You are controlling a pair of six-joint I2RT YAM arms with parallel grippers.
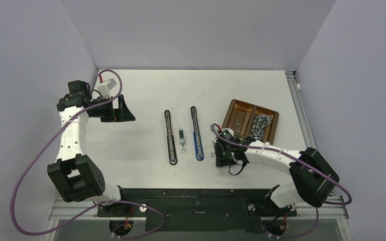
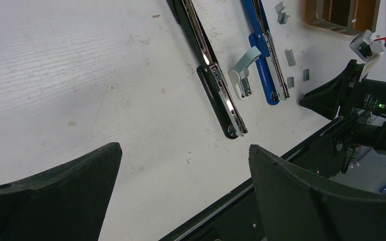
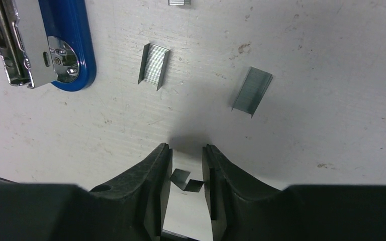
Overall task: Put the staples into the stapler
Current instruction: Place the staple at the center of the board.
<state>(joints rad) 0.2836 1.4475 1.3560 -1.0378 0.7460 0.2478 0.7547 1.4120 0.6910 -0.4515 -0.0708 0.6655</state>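
Note:
Two staplers lie opened out flat mid-table, a black one (image 1: 170, 138) and a blue one (image 1: 197, 138). My right gripper (image 3: 187, 150) points down at the table just right of the blue stapler's near end (image 3: 65, 40). Its jaws stand narrowly apart, and a small strip of staples (image 3: 187, 181) sits tilted and loose between the fingers. Several more staple strips (image 3: 154, 64) (image 3: 252, 90) lie on the table ahead of it. My left gripper (image 1: 128, 114) hangs wide open far to the left, holding nothing.
A brown two-compartment tray (image 1: 233, 108) at the right holds a heap of staple strips (image 1: 261, 124). A small white and teal tool (image 1: 181, 140) lies between the two staplers. The black rail (image 1: 196, 193) runs along the table's near edge.

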